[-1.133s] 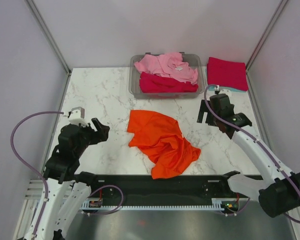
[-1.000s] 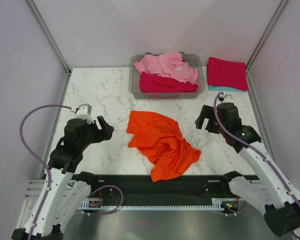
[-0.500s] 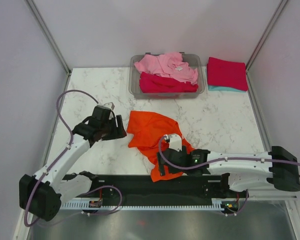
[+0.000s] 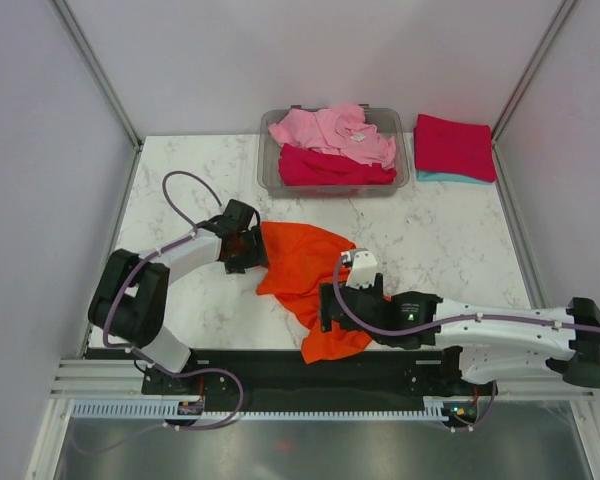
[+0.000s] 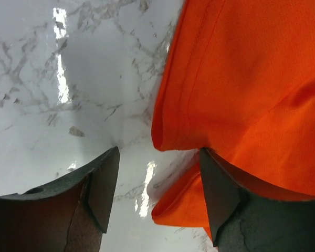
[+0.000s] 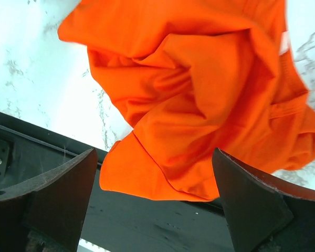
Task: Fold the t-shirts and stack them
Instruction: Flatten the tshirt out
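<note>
A crumpled bright orange t-shirt (image 4: 315,275) lies mid-table; its near corner hangs over the table's front edge. My left gripper (image 4: 254,250) is open at the shirt's upper left edge. In the left wrist view the gripper (image 5: 157,194) straddles a folded hem of the shirt (image 5: 241,89), low over the marble. My right gripper (image 4: 326,310) is open over the shirt's near part. In the right wrist view the gripper (image 6: 155,202) spans wide above the shirt's (image 6: 189,94) lowest corner. Neither gripper holds cloth.
A grey see-through bin (image 4: 267,172) at the back holds a light pink shirt (image 4: 330,132) and a crimson one (image 4: 330,168). A folded crimson-magenta shirt (image 4: 453,145) lies on a teal one (image 4: 438,177) at back right. A black rail (image 4: 260,365) runs along the front edge.
My left gripper has moved right to the orange shirt's left edge. My right arm has swung from the back right down to the shirt's near part. The shirt lies as before.
</note>
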Action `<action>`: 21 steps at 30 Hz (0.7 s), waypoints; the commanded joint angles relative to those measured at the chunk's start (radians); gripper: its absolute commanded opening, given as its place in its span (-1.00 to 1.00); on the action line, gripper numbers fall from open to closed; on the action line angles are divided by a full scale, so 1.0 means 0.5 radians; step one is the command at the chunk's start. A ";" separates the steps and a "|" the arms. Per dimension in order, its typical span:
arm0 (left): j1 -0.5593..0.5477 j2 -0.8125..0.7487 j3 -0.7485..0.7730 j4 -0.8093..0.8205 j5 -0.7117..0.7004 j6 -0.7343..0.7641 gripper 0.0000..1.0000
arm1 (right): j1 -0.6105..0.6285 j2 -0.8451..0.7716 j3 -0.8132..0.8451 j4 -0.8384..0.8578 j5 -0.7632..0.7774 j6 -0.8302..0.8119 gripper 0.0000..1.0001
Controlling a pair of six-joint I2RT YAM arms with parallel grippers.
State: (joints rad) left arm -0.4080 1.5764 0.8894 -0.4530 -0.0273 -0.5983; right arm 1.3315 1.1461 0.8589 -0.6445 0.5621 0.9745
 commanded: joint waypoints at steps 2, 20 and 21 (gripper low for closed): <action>-0.006 0.074 0.025 0.314 0.005 -0.150 0.35 | 0.003 -0.252 -0.012 -0.174 0.192 0.008 0.96; -0.798 -0.052 0.158 0.587 0.582 0.295 -0.41 | -0.227 -0.562 0.156 -0.441 0.520 -0.114 0.96; -0.801 -0.158 0.108 0.535 0.543 0.286 -0.11 | -0.367 -0.474 0.221 -0.417 0.414 -0.178 0.96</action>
State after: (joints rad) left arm -0.8314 1.6802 1.0031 -0.1593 0.2180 -0.4858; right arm 1.2488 0.8307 0.8707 -0.8566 0.7712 0.9741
